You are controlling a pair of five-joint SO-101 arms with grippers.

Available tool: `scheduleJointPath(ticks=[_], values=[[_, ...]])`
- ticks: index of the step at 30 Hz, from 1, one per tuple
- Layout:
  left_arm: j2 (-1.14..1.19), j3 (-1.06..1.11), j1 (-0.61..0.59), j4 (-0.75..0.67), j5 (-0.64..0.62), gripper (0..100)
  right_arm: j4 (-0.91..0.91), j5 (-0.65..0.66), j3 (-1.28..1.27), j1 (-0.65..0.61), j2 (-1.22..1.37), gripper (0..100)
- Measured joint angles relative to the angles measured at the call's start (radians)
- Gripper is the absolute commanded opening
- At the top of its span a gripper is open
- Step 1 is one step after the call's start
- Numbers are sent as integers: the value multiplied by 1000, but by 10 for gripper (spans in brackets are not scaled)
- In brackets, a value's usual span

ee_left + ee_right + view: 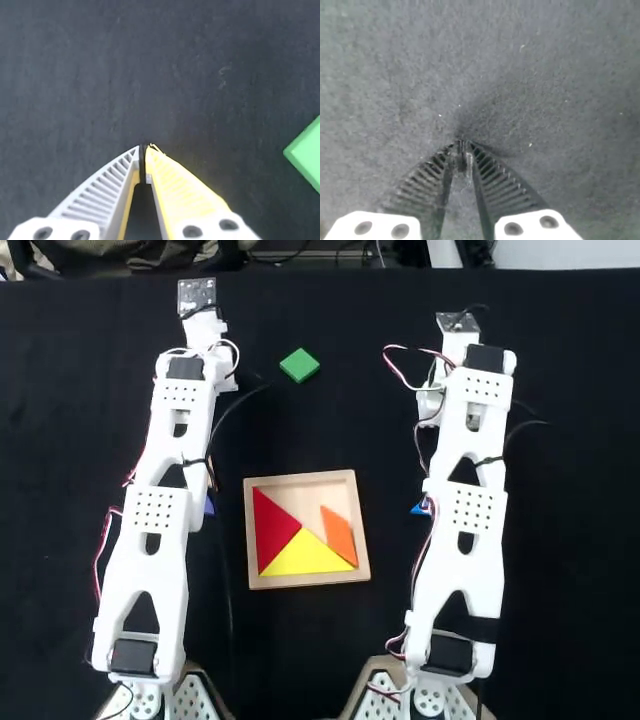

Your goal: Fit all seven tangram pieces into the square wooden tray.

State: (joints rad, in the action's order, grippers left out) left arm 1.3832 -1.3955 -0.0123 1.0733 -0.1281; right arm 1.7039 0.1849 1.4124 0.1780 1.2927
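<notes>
The square wooden tray (pixel 300 477), between the arms, holds a red triangle (pixel 270 528), a yellow triangle (pixel 305 558) and an orange parallelogram (pixel 340 537), with its 12 o'clock side bare. A blue piece (pixel 208 506) at its 9 o'clock and a second blue piece (pixel 418 508) at 3 lie partly under the arms, where a dropping link would likely sweep them off. Farther out, a green square block (pixel 299 365) lies at 12 o'clock. The left gripper (pixel 144 149) at 11 and the right gripper (pixel 461 145) at 1, both pinched closed and empty, would shove it unless opened.

Shows the left gripper (pixel 145 148), white and yellow fingers (pixel 175 185) pressed together at the tips, above black cloth (pixel 150 60), a green piece (pixel 306 159) lying nearby, untouched.
</notes>
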Motion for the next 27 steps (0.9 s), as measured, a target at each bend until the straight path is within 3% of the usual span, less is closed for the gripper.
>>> scheduleJointPath(ticks=[4,14,18,23,27], values=[[32,-110,2,98,-57,30,0,0,0,0,0,11],[86,-207,44,117,-296,32,0,0,0,0,0,11],[86,-207,48,135,-325,34,0,0,0,0,0,11],[40,-207,48,344,-333,34,0,0,0,0,0,11],[12,-209,49,365,-334,34,0,0,0,0,0,11]])
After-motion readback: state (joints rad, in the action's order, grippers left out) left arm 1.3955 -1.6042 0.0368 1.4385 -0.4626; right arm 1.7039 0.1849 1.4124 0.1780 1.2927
